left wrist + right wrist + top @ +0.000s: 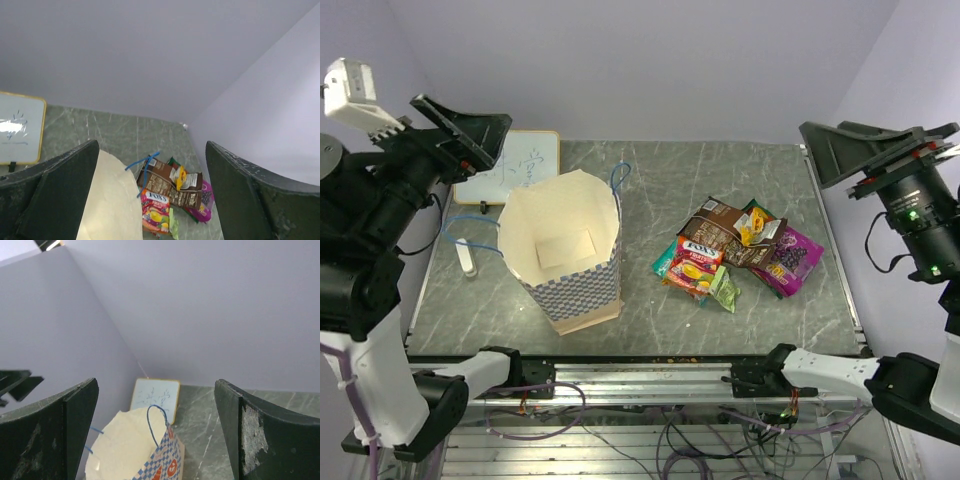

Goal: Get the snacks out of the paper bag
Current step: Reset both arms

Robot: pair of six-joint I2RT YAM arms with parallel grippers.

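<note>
The left gripper and right gripper gape, empty. Upright bag sits at left's 5 o'clock; snacks, outside it, lie at right's 8 o'clock.

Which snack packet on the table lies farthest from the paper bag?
The purple packet, at the right end of the pile. The brown bag, the orange-red candy packet and the small green packet all lie closer to the paper bag.

Robot lab: marbled table, aluminium frame, loose cables.
</note>
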